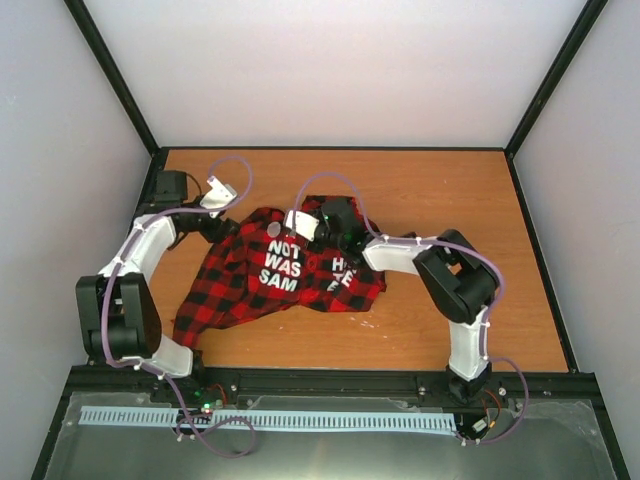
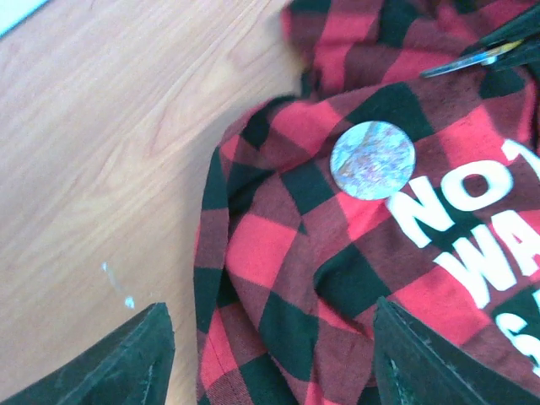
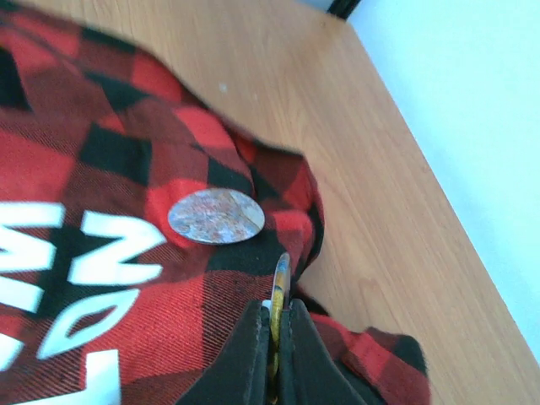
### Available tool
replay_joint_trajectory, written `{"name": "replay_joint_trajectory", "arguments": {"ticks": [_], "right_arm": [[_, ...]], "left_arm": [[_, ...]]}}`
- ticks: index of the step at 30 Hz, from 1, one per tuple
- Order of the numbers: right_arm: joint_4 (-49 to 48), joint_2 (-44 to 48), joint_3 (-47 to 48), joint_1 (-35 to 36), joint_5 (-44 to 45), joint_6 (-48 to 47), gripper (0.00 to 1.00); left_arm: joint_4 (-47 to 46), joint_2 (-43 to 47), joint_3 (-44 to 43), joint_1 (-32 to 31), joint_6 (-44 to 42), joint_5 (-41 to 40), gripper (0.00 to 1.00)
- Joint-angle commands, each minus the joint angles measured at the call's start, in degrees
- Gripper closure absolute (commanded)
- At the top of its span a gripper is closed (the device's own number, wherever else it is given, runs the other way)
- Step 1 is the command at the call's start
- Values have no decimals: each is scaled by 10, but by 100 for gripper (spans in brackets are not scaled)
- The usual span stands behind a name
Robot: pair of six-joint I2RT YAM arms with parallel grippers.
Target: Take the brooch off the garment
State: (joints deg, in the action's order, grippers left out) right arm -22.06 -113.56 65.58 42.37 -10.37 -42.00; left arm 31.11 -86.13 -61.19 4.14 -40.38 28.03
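Observation:
The red-and-black checked garment point(image 1: 240, 275) lies crumpled on the wooden table, white letters facing up. A round grey marbled brooch point(image 1: 274, 229) sits flat on it just above the letters, and shows in the left wrist view point(image 2: 372, 160) and the right wrist view point(image 3: 216, 216). My right gripper point(image 1: 289, 221) is right beside the brooch. It point(image 3: 272, 310) is shut on a thin disc point(image 3: 281, 278) held edge-on, yellow and blue along its rim. My left gripper point(image 2: 270, 363) is open and empty, well above the garment's point(image 2: 278, 253) left edge.
Bare wooden table point(image 1: 450, 190) lies behind and to the right of the garment. Black frame posts and white walls enclose the table. The right gripper's tip also shows in the left wrist view point(image 2: 477, 57).

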Motion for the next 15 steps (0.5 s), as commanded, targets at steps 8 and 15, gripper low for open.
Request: {"name": "replay_joint_trajectory", "arguments": {"ticks": [8, 15], "right_arm": [[84, 184, -49, -1, -239, 226, 97], [160, 241, -55, 10, -315, 282, 98]], "left_arm": [[195, 93, -80, -39, -170, 172, 28], [186, 157, -25, -110, -139, 190, 24]]}}
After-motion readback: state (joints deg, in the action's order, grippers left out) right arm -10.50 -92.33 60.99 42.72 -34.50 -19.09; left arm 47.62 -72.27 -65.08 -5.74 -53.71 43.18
